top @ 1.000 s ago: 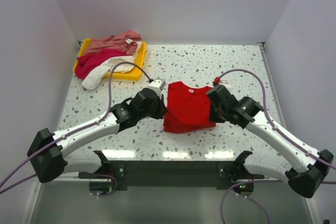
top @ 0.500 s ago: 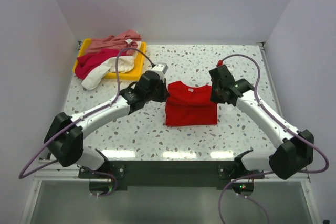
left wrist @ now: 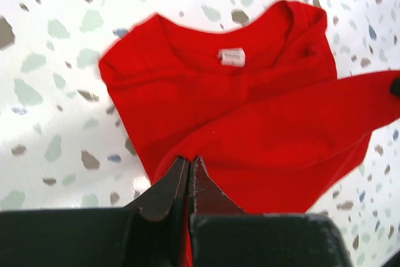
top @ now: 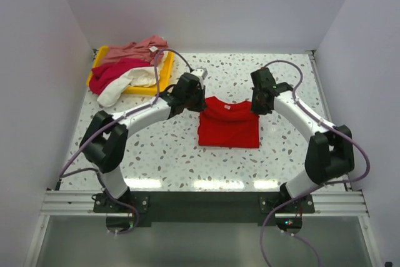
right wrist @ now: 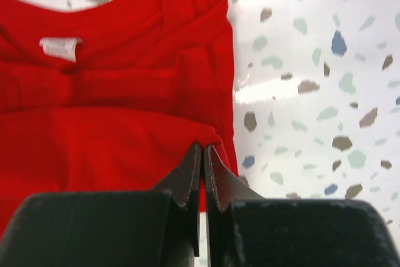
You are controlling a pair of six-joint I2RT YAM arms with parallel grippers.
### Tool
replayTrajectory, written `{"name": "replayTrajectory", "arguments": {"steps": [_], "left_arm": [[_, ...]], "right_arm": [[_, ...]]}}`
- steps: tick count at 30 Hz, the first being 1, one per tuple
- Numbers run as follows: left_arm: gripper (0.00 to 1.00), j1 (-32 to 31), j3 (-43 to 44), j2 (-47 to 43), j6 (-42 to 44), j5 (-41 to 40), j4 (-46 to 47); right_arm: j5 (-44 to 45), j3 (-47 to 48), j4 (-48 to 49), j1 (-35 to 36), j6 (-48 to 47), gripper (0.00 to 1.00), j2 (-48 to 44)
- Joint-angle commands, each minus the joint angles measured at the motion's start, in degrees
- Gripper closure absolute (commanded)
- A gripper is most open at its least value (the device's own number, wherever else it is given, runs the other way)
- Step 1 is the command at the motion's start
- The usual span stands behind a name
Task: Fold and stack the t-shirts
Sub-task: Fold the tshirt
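Both arms are reaching farther out than half a second ago, carrying the hem of the red t-shirt (top: 228, 128) up toward its collar. The shirt is lying at the centre of the table (top: 175, 154) and now reading as a short, tidy rectangle. The left gripper (left wrist: 189, 170) is pinching a lifted red layer at the shirt's 10 o'clock corner. The right gripper (right wrist: 202, 157) is clamping the same layer at 2 o'clock, its fingers likewise pressed together on cloth. This fold is looking nearly finished, while the other three t-shirts (top: 115, 73) are waiting, heaped over the yellow tray (top: 142, 90) at the table's 10 o'clock.
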Motion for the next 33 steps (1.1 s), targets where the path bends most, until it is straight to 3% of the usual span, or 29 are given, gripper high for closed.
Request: {"name": "replayTrajectory", "arguments": {"steps": [1, 3, 4, 5, 6, 8, 11, 22, 33], "left_arm": [[1.0, 3.04, 7.97, 5.55, 1.1, 0.24, 0.93], [0.81, 4.79, 12.96, 9.51, -0.57, -0.72, -1.61], [0.65, 5.15, 13.95, 10.04, -1.01, -3.16, -1.88], [0.48, 5.67, 14.48, 9.7, -1.88, -4.58, -1.97], [0.2, 5.77, 14.49, 8.92, -2.07, -5.64, -1.8], [0.02, 5.85, 13.26, 5.5, -2.16, -8.89, -1.01], [0.0, 5.94, 9.13, 0.93, -2.07, -10.22, 0.92], [0.0, 5.94, -10.73, -9.63, -4.35, -1.61, 11.9], [0.0, 6.03, -19.44, -12.19, -5.94, 6.13, 19.38]], "right_arm": [[-2.13, 7.13, 4.91, -3.72, -2.24, 1.0, 5.16], [-3.45, 10.75, 4.04, -6.53, -2.33, 0.82, 10.52], [-3.88, 14.33, 3.07, -7.07, -2.33, 0.6, 12.89], [-4.15, 15.76, 2.02, -7.51, -2.33, 0.52, 13.09], [-4.06, 16.82, 0.97, -7.6, -2.59, 0.46, 13.0], [-4.68, 16.31, 1.91, -7.6, -2.77, 0.35, 9.86], [-4.68, 12.62, 3.23, -7.51, -3.12, 0.25, 4.5], [-17.15, -7.41, 13.96, -7.33, -2.77, 0.24, -10.28], [-21.99, -11.47, 18.79, -3.56, -2.59, 0.25, -5.02]]}}
